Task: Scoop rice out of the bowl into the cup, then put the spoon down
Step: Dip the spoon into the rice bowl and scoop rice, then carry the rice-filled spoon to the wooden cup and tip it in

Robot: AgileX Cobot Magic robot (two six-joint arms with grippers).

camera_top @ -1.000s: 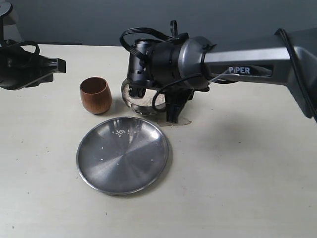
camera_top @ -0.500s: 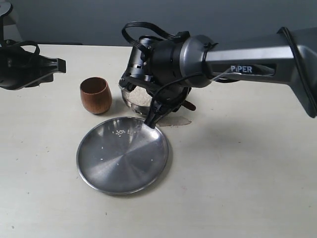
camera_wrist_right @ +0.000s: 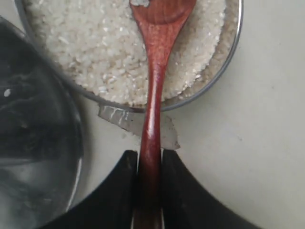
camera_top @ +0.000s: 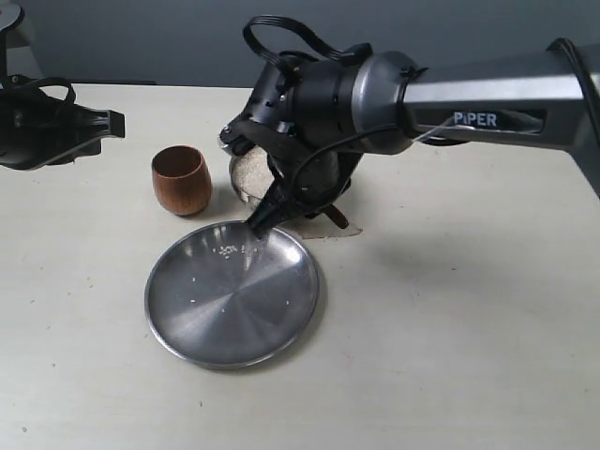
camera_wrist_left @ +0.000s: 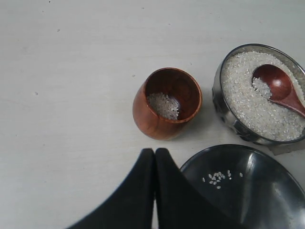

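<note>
On the pale counter [camera_top: 450,328], the steel bowl [camera_wrist_left: 220,102] stands full of rice [camera_wrist_left: 248,100], with the wooden cup [camera_wrist_left: 159,124] upright just beside it and not touching. The spoon [camera_wrist_right: 155,71] reaches into the bowl, its oval end resting on the grain with a small clump of grains in it, and its handle slants out over the rim. The right pincer [camera_wrist_right: 149,155] is clamped on that handle, one black finger on each side. From the exterior camera the right arm's bulky wrist hangs over the bowl and hides most of it, along with the spoon's oval end.

A large flat steel plate [camera_top: 234,309] lies close to the bowl and cup, its edge near the spoon's handle. A few loose grains [camera_wrist_left: 217,178] sit on the plate toward that edge. A scrap of clear film [camera_wrist_right: 138,125] lies flat on the counter, partly under the bowl and beneath the handle. The cup holds a little rice at the bottom.

The left pincer [camera_wrist_left: 154,152] hovers off to the side, fingers pressed together and empty, well apart from the bowl.
</note>
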